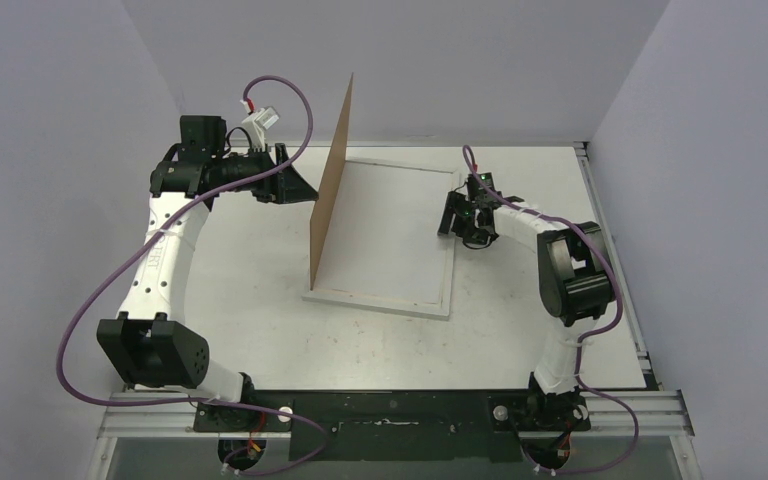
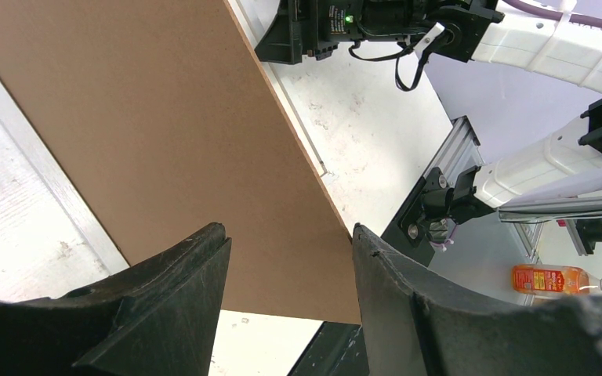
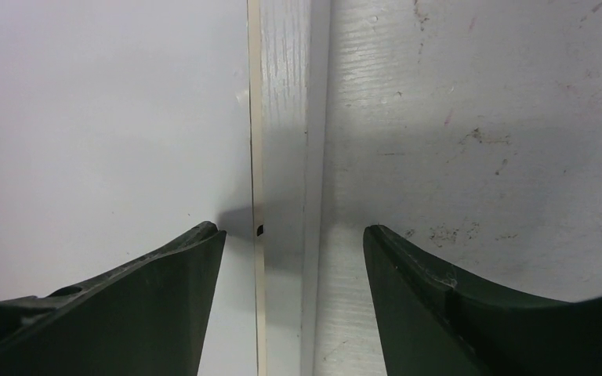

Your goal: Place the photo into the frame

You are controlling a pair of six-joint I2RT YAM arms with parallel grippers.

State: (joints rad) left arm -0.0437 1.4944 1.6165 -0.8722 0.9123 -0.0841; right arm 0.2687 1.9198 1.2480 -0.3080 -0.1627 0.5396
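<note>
The white frame (image 1: 380, 302) lies flat on the table. Its brown backing board (image 1: 332, 190) stands upright along the frame's left edge. A plain white sheet (image 1: 390, 225) fills the frame's opening, and no printed photo shows in any view. My left gripper (image 1: 300, 185) is open, its fingertips up against the board's left face (image 2: 165, 133). Open too is my right gripper (image 1: 450, 222), which hovers low over the frame's right rail (image 3: 302, 117). One of its fingers is over the white sheet (image 3: 102, 102) and the other over bare table. Neither gripper holds anything.
Grey walls close in the table on the left, back and right. A metal rail (image 1: 390, 400) runs along the near edge between the arm bases. An orange bottle (image 2: 553, 280) lies beyond the table, seen only in the left wrist view.
</note>
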